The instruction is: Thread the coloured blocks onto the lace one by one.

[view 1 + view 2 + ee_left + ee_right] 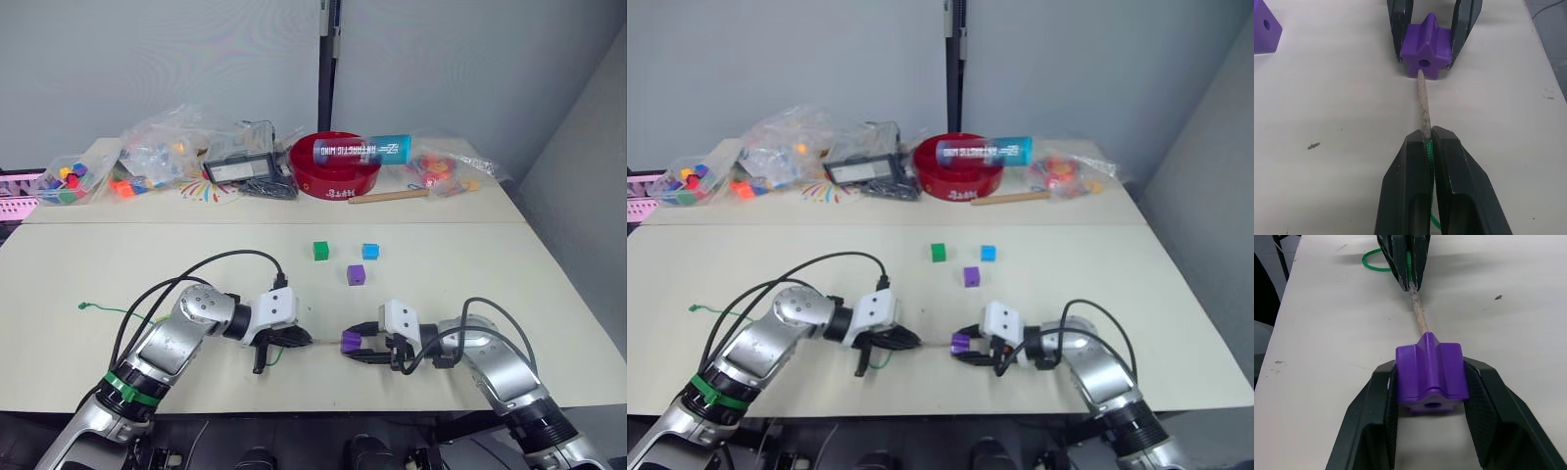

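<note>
My left gripper (1430, 139) is shut on the green lace (1428, 152), just behind its stiff pale tip (1423, 103). That tip reaches the hole of a purple block (1426, 46). My right gripper (1431, 396) is shut on this purple block (1431, 372), low over the table's front middle (351, 341). Behind the left arm the lace (108, 310) trails off to the left across the table. Three more blocks lie farther back: a dark green one (320, 251), a blue one (370, 252) and a second purple one (356, 275).
Along the far table stand a red bowl (333, 177) with a blue can (361, 149) across it, a wooden stick (388, 196), bags of mixed toy pieces (152, 157), a box of pieces (69, 180) and a black device (240, 166). Black cables (211, 264) loop over both arms.
</note>
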